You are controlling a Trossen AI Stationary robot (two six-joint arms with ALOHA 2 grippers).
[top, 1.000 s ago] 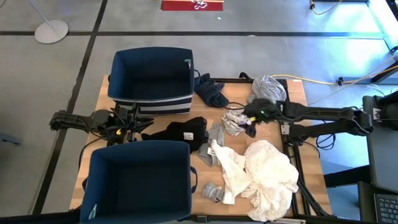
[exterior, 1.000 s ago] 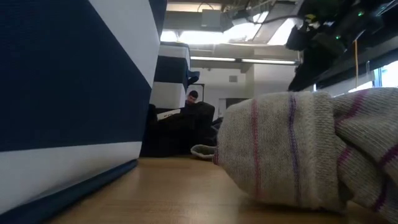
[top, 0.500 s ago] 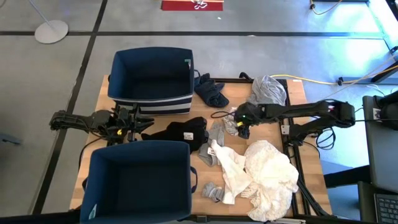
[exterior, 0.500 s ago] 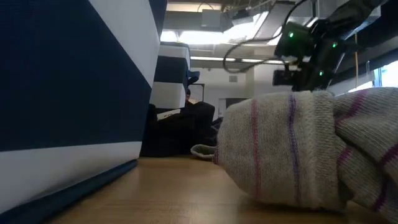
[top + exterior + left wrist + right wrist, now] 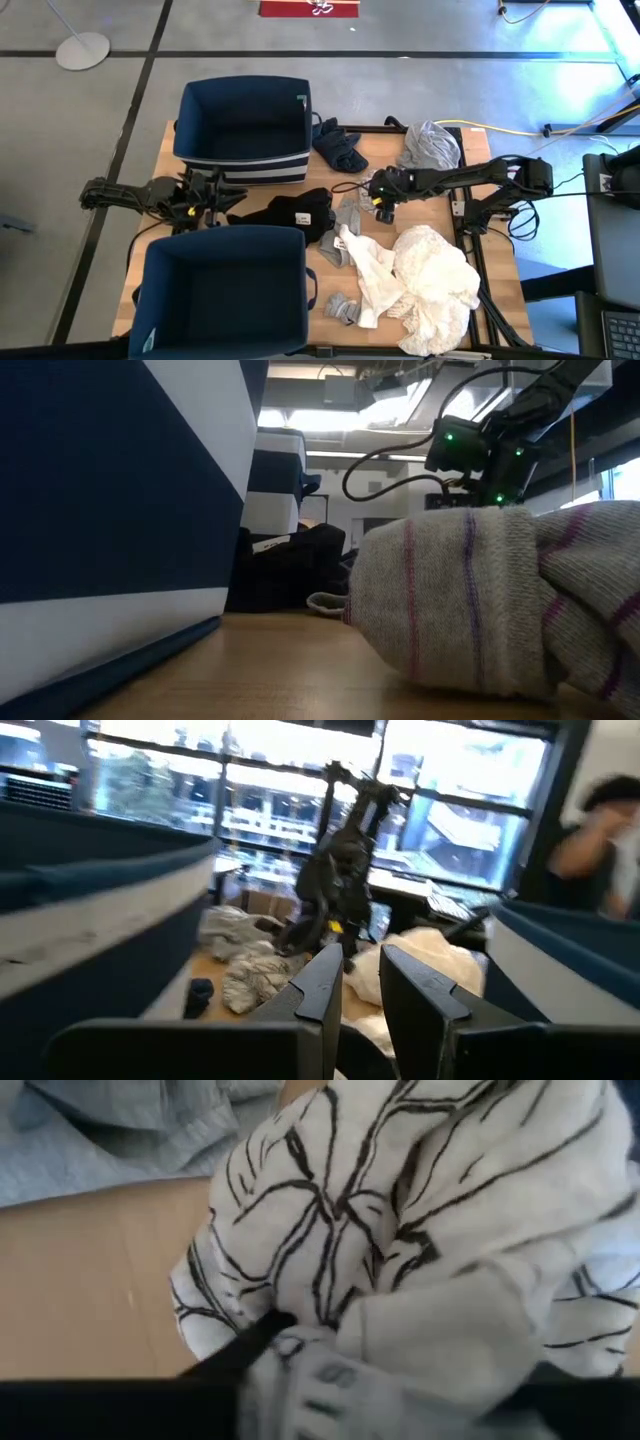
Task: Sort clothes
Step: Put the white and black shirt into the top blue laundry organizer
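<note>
Now the grey-white patterned garment (image 5: 400, 1230) lies bunched on the worktop under the right tool (image 5: 383, 195), whose fingers are open around its folds; a second ago the tool stood a little further from the black garment (image 5: 290, 213), and it has since moved inward over the cloth, which has stayed where it lay; judged from this, a pick is still being made and no delivery toward a bin has begun; the near bin (image 5: 222, 290) and the far bin (image 5: 245, 120) both stand open beyond the black garment, with nothing seen inside; the cream heap (image 5: 430, 285) lies well to the other side, clear of the path; the left tool (image 5: 215, 195), fingers slightly apart and empty, waits between the two bins, close beside the black garment, leaving little room there; the worktop (image 5: 380, 150) edge past the far bin is near.
</note>
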